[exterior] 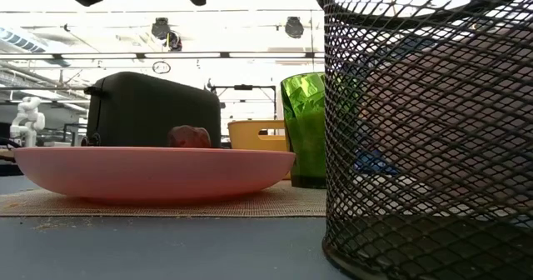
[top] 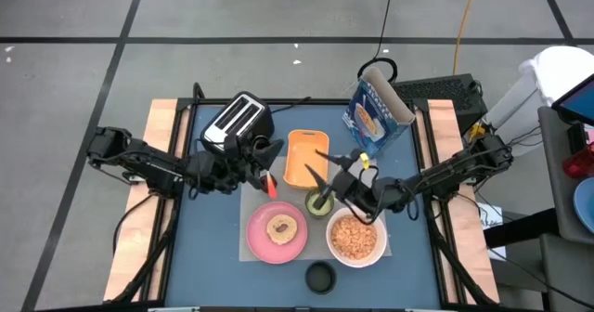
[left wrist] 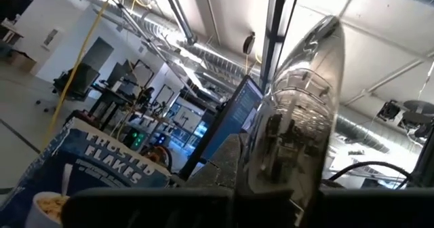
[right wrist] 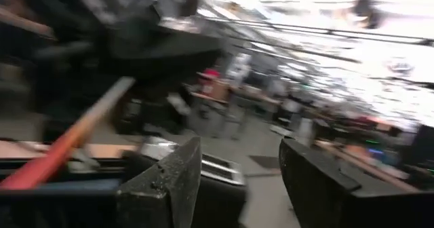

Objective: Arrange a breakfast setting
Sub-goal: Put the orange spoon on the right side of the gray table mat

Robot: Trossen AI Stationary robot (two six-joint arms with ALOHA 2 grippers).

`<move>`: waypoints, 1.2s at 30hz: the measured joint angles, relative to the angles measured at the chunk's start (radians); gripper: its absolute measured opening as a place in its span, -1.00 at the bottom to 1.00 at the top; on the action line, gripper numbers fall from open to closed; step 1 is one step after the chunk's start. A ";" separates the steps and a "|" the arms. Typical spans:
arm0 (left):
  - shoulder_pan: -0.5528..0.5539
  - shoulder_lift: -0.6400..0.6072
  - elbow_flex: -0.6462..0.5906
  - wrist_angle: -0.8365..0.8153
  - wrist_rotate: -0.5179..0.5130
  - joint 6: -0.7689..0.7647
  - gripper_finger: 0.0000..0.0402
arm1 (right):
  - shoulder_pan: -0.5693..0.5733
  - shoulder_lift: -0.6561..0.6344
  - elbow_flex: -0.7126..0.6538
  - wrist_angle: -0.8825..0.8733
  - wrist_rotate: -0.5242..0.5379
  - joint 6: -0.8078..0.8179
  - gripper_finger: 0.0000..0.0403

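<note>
My left gripper (top: 263, 171) is shut on the red-handled spoon (top: 271, 186), between the toaster and the pink plate (top: 255, 242). The spoon's silver bowl (left wrist: 298, 119) fills the left wrist view. My right gripper (top: 327, 177) is open and empty, its two fingers (right wrist: 169, 187) apart, over the small green cup (top: 318, 203) and the near end of the orange tray (top: 306, 157). The toast (top: 281, 227) lies on the plate. The white bowl (top: 356, 239) holds cereal. The blue cereal box (top: 376, 112) stands at the back right. A dark-red lump (exterior: 190, 136) shows over the plate's rim. My left gripper holds the spoon between its fingers, coming from the table's left. The red handle (top: 271, 188) sticks out on the near side, and the silver bowl (left wrist: 291, 140) stands out ahead of the fingers. The gripper itself hides the place of contact. The spoon is off the table.
The black-and-silver toaster (top: 237, 122) stands at the back left, close to my left gripper. A black mesh cup (top: 320, 277) stands near the front edge and fills the right of the low view (exterior: 433, 130). A woven mat (exterior: 166, 201) lies under the plate.
</note>
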 joint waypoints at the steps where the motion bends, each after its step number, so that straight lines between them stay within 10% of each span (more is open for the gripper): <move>1: 0.000 0.000 0.000 0.000 0.000 0.001 -0.96 | 0.000 0.000 0.000 -0.016 -0.039 0.035 -0.09; 18: 0.000 -0.001 0.000 -0.058 0.074 0.002 -0.97 | -0.189 -0.107 0.000 -0.349 -0.845 0.843 -0.13; 36: 0.000 0.034 0.002 -0.050 0.087 0.005 -0.97 | -0.217 -0.004 0.000 -0.290 -0.896 0.931 -0.13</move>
